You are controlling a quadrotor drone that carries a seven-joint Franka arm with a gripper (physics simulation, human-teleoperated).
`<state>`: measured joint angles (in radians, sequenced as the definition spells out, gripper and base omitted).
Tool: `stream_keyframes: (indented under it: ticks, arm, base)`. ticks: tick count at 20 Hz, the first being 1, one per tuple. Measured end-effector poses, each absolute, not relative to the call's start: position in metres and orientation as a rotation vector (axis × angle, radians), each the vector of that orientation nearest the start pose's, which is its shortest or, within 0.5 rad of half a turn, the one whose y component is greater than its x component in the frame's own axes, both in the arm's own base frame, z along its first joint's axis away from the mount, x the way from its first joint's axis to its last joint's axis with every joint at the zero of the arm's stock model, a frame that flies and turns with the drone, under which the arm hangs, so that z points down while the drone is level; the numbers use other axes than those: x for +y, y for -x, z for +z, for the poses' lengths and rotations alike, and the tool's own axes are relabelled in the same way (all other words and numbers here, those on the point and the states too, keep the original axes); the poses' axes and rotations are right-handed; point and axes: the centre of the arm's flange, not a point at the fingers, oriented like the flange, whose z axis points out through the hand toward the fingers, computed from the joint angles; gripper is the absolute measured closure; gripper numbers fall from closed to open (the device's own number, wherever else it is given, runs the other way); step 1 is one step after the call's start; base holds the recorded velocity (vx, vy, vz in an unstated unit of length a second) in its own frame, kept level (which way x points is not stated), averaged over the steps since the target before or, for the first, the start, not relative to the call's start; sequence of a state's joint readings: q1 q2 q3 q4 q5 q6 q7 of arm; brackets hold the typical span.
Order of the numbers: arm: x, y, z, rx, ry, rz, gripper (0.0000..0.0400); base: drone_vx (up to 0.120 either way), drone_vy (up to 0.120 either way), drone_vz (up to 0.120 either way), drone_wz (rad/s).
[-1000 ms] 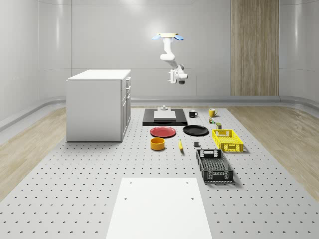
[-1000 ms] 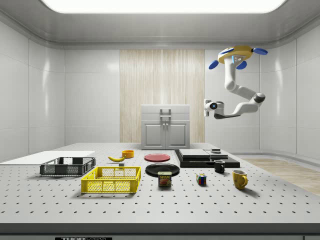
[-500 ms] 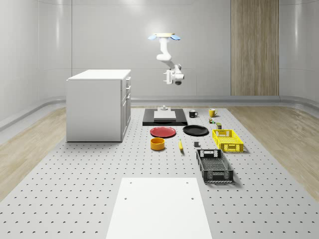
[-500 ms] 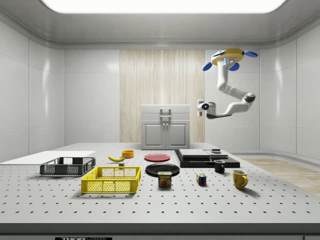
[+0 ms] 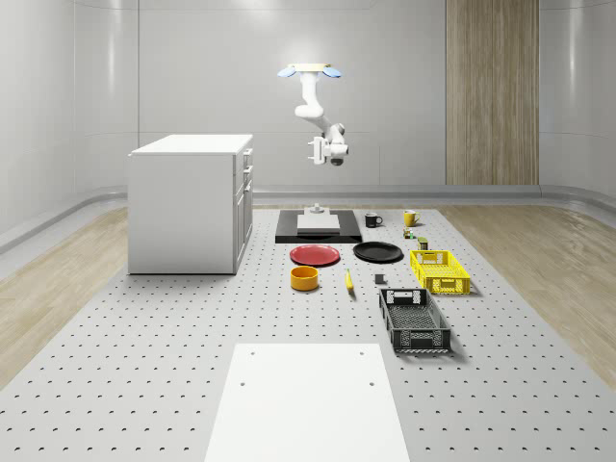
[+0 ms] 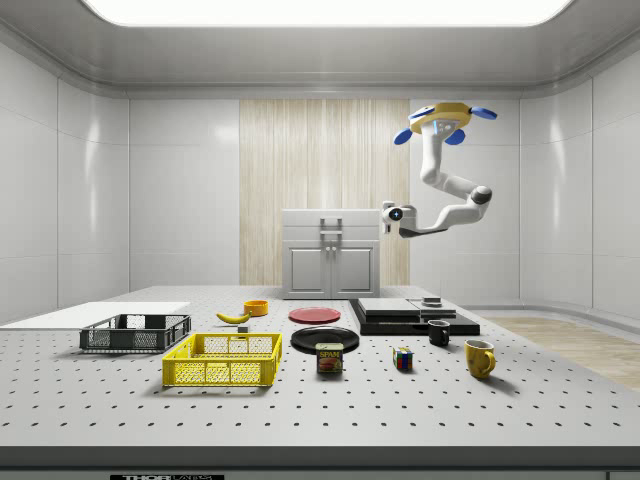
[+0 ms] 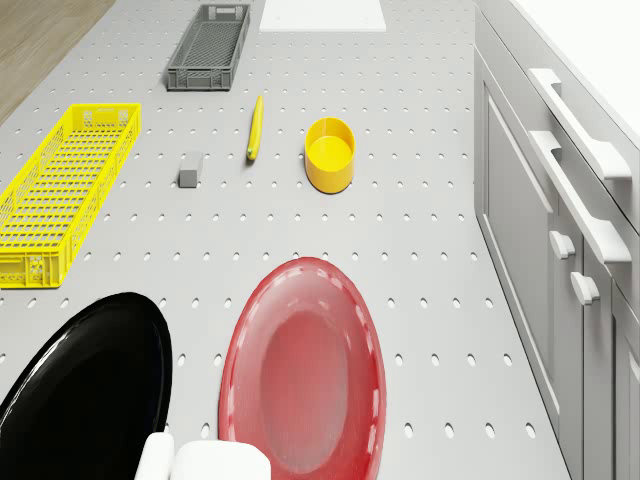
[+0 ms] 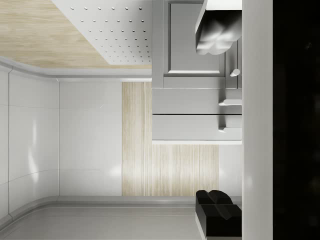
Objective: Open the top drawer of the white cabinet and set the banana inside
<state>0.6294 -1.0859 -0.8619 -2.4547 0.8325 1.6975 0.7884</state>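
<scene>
Black plate (image 7: 85, 385) and cabinet (image 7: 560, 250) run off-frame.

The drone (image 5: 309, 69) hovers high in the air, its yellow body level and its blue rotors out to either side. The white arm (image 6: 445, 190) hangs from its underside, drops down, then bends at an elbow and runs roughly level to the wrist. The gripper (image 5: 316, 150) sits at the end of that level stretch, well below the drone and off to one side of it (toward the side view's left). It points sideways rather than down. In the wrist view two dark fingertips (image 8: 216, 30) stand apart with a wide gap between them, holding nothing.
</scene>
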Motion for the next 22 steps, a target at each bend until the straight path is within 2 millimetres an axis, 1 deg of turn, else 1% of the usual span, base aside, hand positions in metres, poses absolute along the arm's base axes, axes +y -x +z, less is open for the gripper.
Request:
stream_keyframes:
  ticks: [2,5,7,17,22]
  arm:
    - [-0.0997,-0.3067,0.5911,0.613,1.484,0.613,0.0000]
    - [-0.0997,-0.3067,0.5911,0.613,1.484,0.613,0.0000]
    - [-0.0997,-0.3067,0.5911,0.613,1.484,0.613,0.0000]
    - [-0.0997,-0.3067,0.5910,0.613,1.484,0.613,0.0000]
    - [-0.0997,-0.3067,0.5910,0.613,1.484,0.613,0.0000]
  base:
    - [0.120,-0.120,0.000,0.000]
    - [0.120,-0.120,-0.120,0.000]
    - [0.120,-0.120,-0.040,0.000]
    - [0.120,-0.120,0.116,0.000]
    - [0.120,-0.120,0.000,0.000]
